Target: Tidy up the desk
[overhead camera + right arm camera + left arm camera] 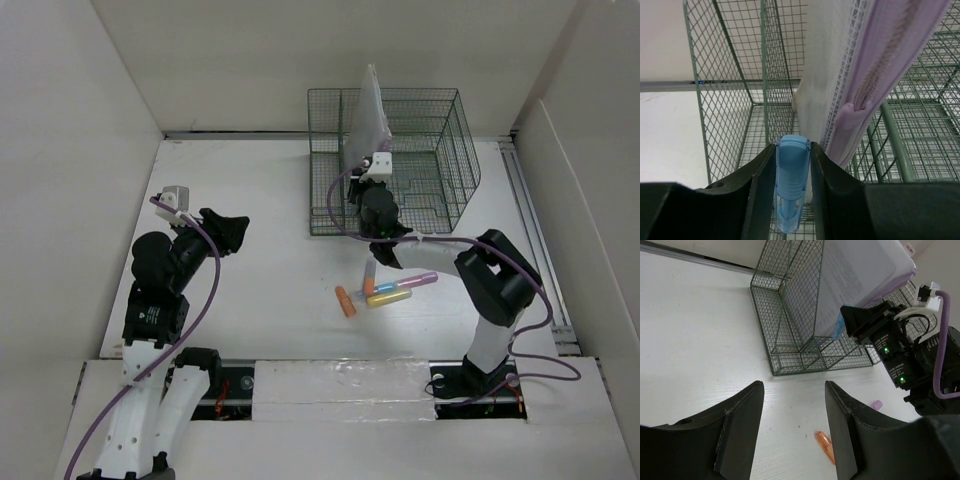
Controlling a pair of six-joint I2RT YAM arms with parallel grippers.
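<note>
Counter (260,200) is the big white flat top, and it fills the whole middle of the top view, with white walls around it. A green wire basket (440,130) sits on it at 1 o'clock. A flat pouch (368,110) with a purple zip edge stands up tall in the basket's left part.

The right hand (792,145) is up at the basket's 7 o'clock corner. It is squeezing a blue pen (791,185) between its two fingers, just beside the pouch. I cannot tell if the pen's end is inside the basket.

The left hand (794,385) is over at 9 o'clock, well apart from the basket. Its fingers are spread and nothing is in them.

At least four pens lie on the counter near 5 o'clock, close together. Among them are two orange pens (345,301), a yellow pen (388,298) and a purple pen (415,282).
</note>
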